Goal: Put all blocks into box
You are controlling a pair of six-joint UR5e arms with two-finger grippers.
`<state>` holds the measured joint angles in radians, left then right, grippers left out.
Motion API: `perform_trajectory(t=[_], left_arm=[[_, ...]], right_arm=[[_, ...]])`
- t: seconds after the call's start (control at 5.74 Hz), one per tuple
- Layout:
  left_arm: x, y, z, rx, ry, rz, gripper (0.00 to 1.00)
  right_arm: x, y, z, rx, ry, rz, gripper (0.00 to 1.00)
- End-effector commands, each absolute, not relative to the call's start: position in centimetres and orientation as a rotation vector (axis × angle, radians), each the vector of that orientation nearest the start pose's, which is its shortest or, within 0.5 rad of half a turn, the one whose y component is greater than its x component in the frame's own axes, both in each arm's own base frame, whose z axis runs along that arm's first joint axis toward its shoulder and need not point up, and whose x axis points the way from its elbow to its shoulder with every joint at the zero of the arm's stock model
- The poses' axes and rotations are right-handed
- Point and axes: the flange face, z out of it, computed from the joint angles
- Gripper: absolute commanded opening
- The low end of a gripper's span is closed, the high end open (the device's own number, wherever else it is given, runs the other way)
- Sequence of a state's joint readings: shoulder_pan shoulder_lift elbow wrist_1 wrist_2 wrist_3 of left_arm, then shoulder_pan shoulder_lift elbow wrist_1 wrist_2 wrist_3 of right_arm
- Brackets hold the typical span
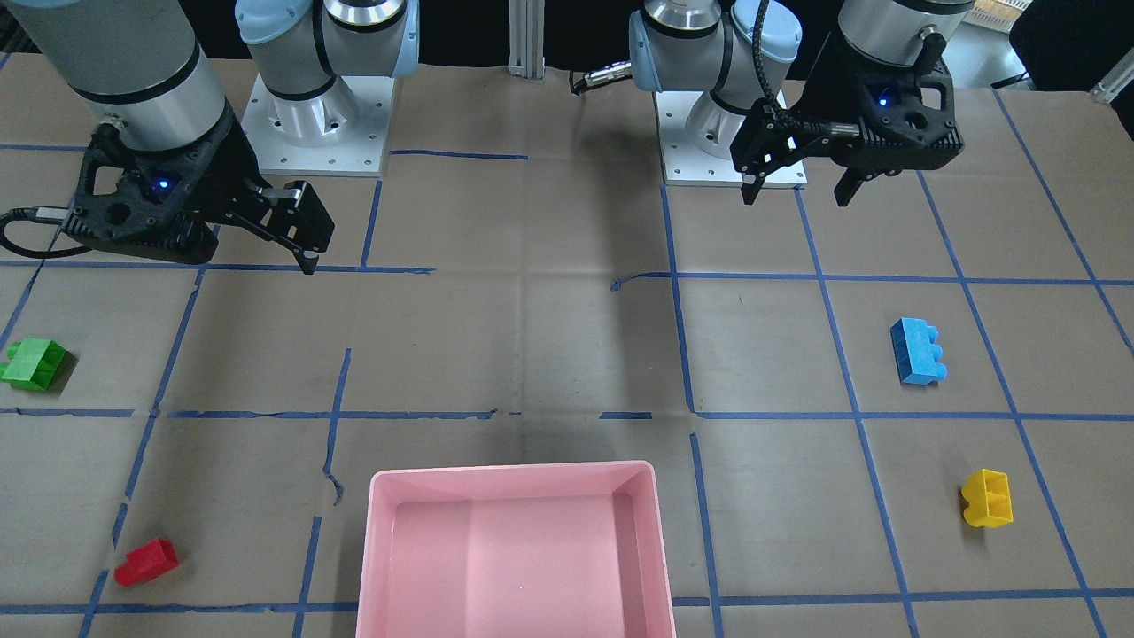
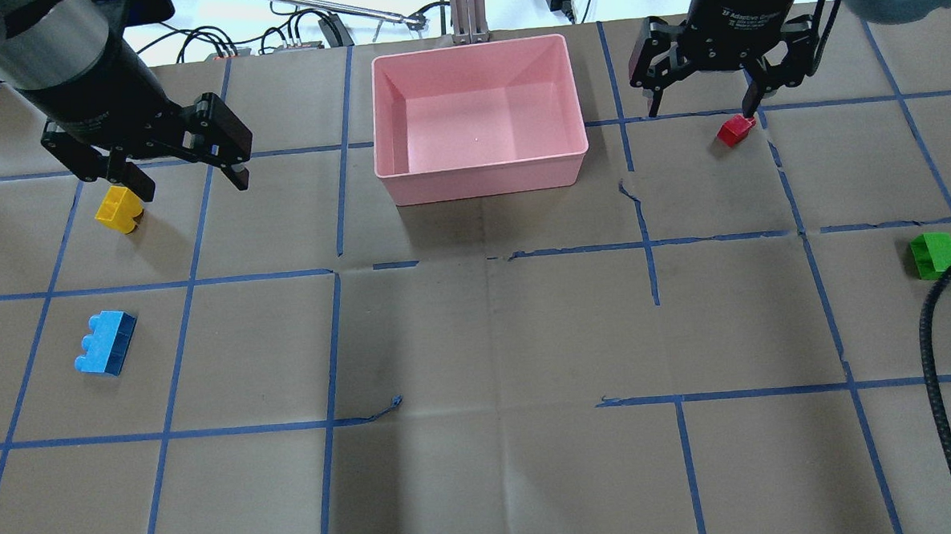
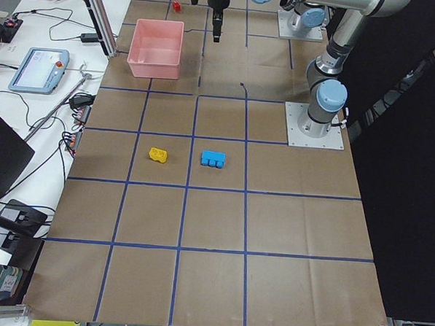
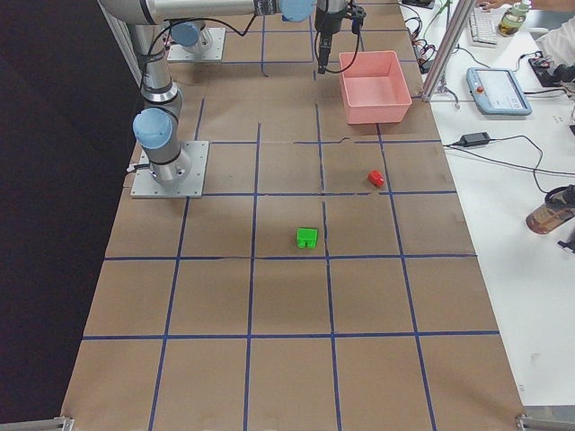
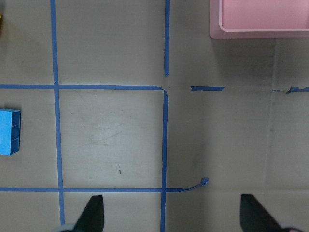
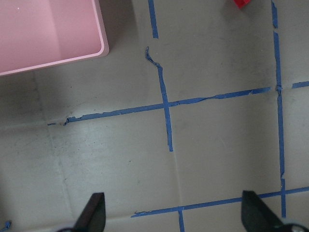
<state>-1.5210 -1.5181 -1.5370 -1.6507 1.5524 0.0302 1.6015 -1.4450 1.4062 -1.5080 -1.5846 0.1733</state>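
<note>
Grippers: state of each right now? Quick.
Left gripper: open, holding nothing.
Right gripper: open, holding nothing.

**Left gripper** [image 2: 189, 177]: held above the table [image 2: 479, 339], jaws spread wide. Bare taped paper lies beneath and between the fingers. In the wrist view the blue block [image 5: 9, 131] lies outside the finger span on one side. The box [image 5: 260, 19] stands ahead on the other side. The overhead view places the yellow block [image 2: 118, 209] just beside one fingertip.

**Right gripper** [image 2: 701, 109]: jaws spread wide over bare paper. The box rim stands ahead on one side and the red block [image 2: 735, 130] ahead on the other, far from both fingertips. The green block [image 2: 934, 255] lies well apart.

**Box:** open from above; it has four full side walls
</note>
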Motion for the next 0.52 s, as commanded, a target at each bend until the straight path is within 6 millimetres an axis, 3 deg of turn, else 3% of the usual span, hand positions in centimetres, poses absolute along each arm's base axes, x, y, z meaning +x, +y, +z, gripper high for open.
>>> perform_trajectory(t=[0.0, 0.35], left_arm=[[-11.19, -47.55, 52.09, -0.029, 3.16, -0.008, 0.99], [-11.08, -47.25, 52.44, -0.034, 3.161, -0.021, 0.99]], right_arm=[[14.85, -53.76, 49.8, 0.225, 3.149, 0.034, 1.0], [14.77, -53.82, 49.64, 0.227, 3.15, 0.039, 1.0]])
